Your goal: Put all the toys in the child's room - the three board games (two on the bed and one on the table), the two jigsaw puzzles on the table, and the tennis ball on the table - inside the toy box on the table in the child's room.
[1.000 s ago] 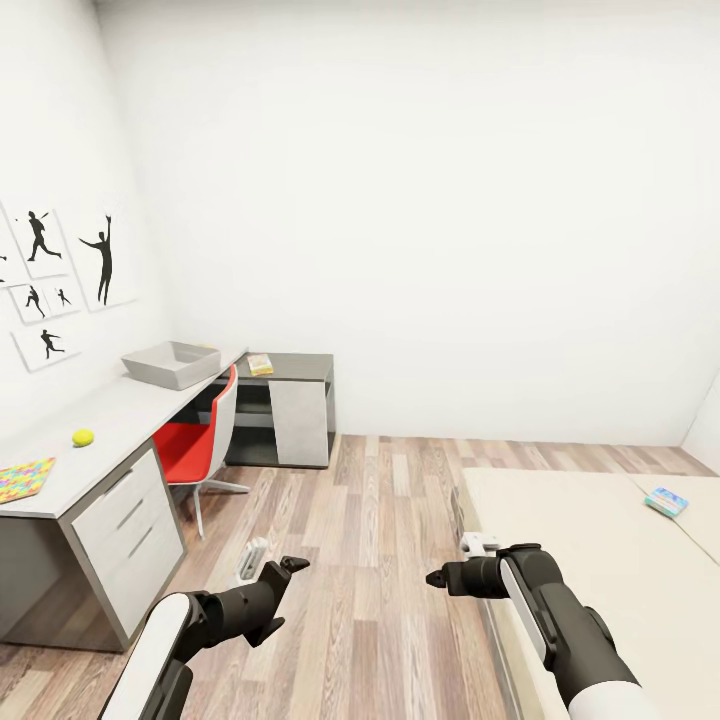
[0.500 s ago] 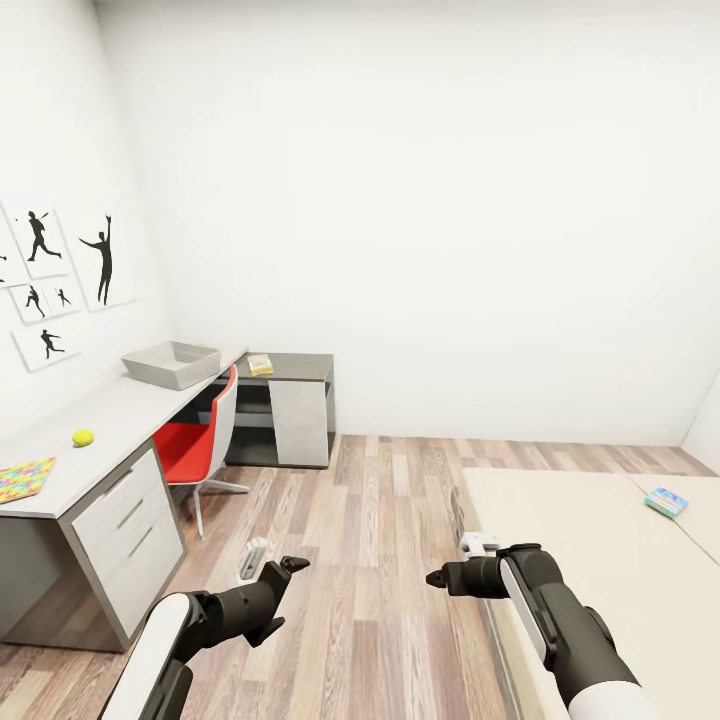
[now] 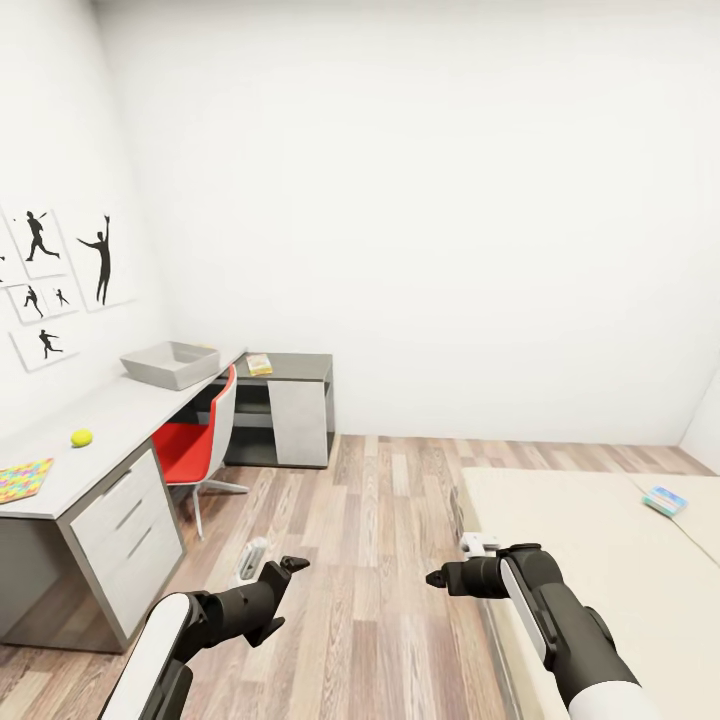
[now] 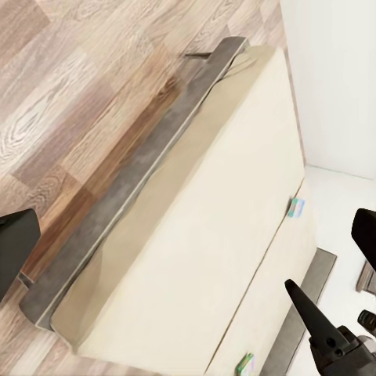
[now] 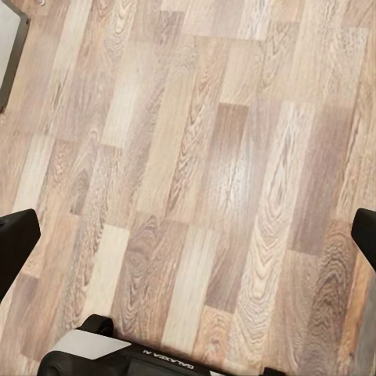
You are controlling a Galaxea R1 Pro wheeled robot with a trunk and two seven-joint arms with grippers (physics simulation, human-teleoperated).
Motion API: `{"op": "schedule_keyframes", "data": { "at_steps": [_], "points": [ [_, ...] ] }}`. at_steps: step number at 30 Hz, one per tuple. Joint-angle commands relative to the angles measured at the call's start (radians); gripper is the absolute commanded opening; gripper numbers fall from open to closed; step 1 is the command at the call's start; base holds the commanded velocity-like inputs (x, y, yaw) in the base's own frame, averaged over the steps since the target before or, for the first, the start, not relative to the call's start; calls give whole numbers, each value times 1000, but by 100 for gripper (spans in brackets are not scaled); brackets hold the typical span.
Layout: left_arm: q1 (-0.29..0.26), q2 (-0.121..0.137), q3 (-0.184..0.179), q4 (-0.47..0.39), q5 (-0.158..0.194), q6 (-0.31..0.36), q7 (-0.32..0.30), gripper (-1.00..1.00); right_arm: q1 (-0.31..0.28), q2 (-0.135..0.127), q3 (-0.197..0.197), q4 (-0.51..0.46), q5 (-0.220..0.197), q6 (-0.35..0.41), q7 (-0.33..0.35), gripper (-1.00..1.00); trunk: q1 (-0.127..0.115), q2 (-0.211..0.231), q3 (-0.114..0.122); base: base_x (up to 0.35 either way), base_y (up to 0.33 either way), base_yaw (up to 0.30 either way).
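Toy box (image 3: 170, 364) on grey table (image 3: 110, 420) (wood-plank floor (image 3: 380, 560)) — white walls.

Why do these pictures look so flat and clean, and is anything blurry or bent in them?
Head view: even, soft light, only a faint shadow under the table, no glare, and the wall edges lean as a wide lens makes them. Left wrist view: the bed is sharp, seen at a tilt. Right wrist view: the floor grain is crisp, with no blur.
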Motion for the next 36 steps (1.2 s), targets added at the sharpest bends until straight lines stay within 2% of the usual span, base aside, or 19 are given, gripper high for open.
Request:
{"op": "schedule_keyframes", "data": {
  "at_steps": [1,13,36],
  "points": [
    [0,-1,3,-1,11,2,11,100,0,-1,1,-1,2,4,2,100,0,-1,0,0,0,-111],
    [0,-1,3,0,11,2,10,100,0,-1,1,-1,1,4,2,100,0,-1,0,0,0,-108],
    [0,-1,3,0,11,2,10,100,0,-1,1,-1,1,4,2,100,0,-1,0,0,0,-15]
  ]
}}
